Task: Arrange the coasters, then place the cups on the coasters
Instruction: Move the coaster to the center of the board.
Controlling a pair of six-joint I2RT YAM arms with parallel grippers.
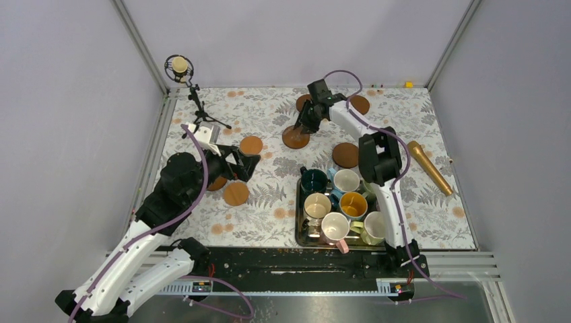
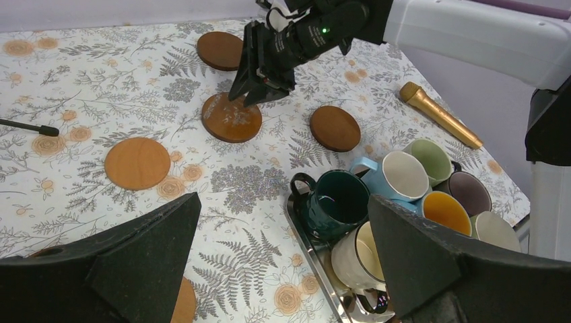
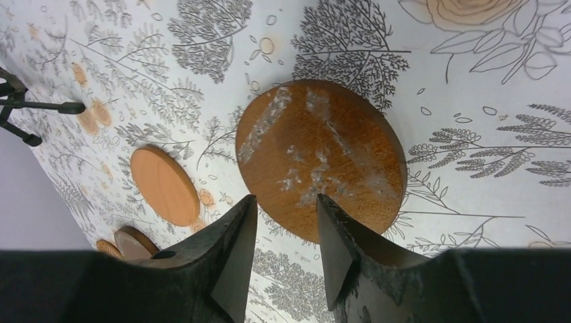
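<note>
Over the scuffed round brown wooden coaster (image 3: 323,158), right gripper (image 3: 286,199) stands part-spread, pinching nothing; coaster-arranging step, apparently; next move: lift clear without nudging it.

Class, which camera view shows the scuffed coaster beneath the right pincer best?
The right wrist view: the scuffed coaster lies large near the middle of the frame, its whitish marks plain, with the right pincer over its edge. The left wrist view shows it smaller, partly behind that pincer. The top view shows it tiny, partly covered too.
</note>
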